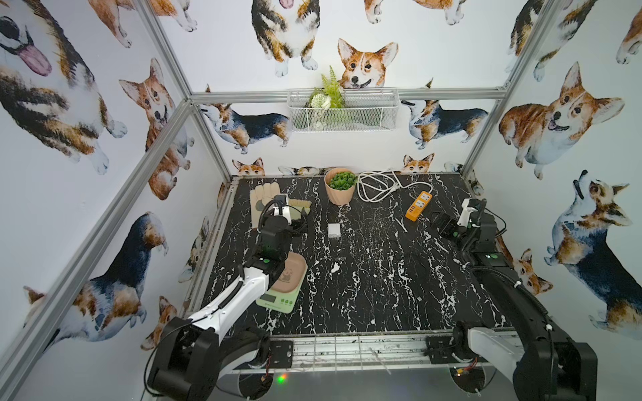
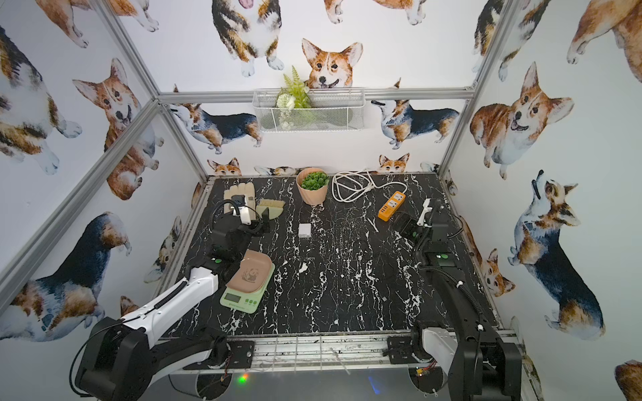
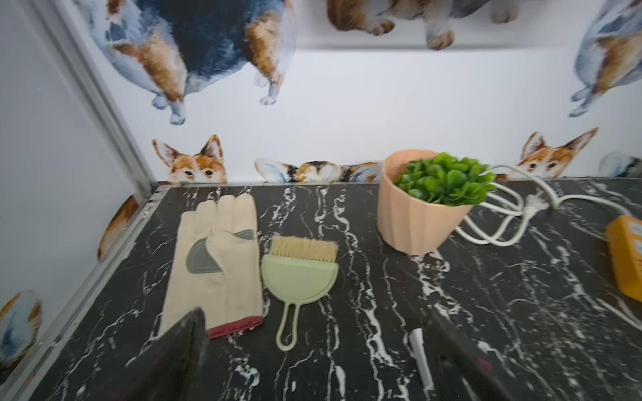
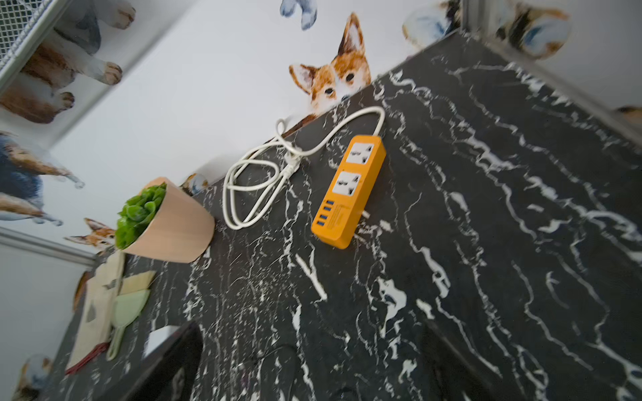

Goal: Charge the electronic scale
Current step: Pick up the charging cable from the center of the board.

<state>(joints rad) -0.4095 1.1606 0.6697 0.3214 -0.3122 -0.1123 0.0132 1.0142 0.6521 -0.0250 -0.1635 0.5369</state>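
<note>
The electronic scale point(image 1: 282, 290) point(image 2: 247, 282), pale green with a pinkish-tan panda tray, lies at the near left of the black marble table point(image 1: 364, 295); my left arm covers its left edge. The scale does not show in either wrist view. Beyond the scale my left gripper point(image 1: 296, 226) point(image 2: 263, 224) point(image 3: 316, 324) hangs open over bare tabletop, holding nothing. My right gripper point(image 1: 440, 222) point(image 2: 404, 225) point(image 4: 311, 333) stands open and empty just short of the orange power strip point(image 1: 418, 206) point(image 2: 392, 205) point(image 4: 349, 191). A small white charger block point(image 1: 334, 230) point(image 2: 304, 230) lies between the arms.
A cream glove point(image 3: 215, 264) and a green hand brush point(image 3: 300, 277) lie at the back left. A peach pot with a green plant point(image 1: 340, 189) point(image 4: 166, 225) and the strip's coiled white cord point(image 1: 377, 187) point(image 4: 257, 187) sit at the back. A wire basket point(image 1: 342, 109) hangs on the wall.
</note>
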